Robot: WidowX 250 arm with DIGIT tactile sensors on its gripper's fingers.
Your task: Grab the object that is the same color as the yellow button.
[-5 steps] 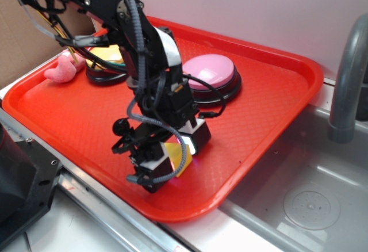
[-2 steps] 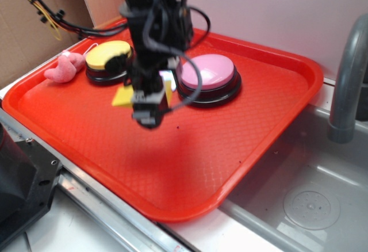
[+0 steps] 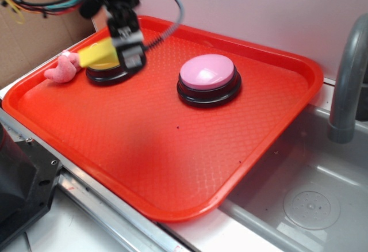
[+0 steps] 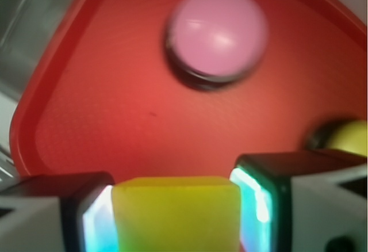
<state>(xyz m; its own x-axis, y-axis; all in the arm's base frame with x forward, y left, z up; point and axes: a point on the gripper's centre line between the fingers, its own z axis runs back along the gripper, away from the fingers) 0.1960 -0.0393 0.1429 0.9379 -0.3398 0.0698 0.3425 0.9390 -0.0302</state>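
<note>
The object, a small yellow wedge block (image 3: pixel 96 54), hangs above the tray with my gripper (image 3: pixel 127 49) shut on it. In the wrist view the block (image 4: pixel 175 212) fills the gap between both fingers (image 4: pixel 261 203). It hangs in front of the yellow button (image 3: pixel 107 77), so mainly the button's black base shows below it. The wrist view catches the yellow button (image 4: pixel 348 137) at the right edge, blurred.
A red tray (image 3: pixel 172 165) carries a pink-topped button (image 3: pixel 207 72) at the back middle and a pink plush toy (image 3: pixel 62 68) at the back left. A metal sink (image 3: pixel 310 200) and a grey faucet (image 3: pixel 348 79) lie to the right. Cardboard stands behind on the left.
My gripper rose from the tray's front with the yellow block in it and travelled up and to the back left, ending over the yellow button.
</note>
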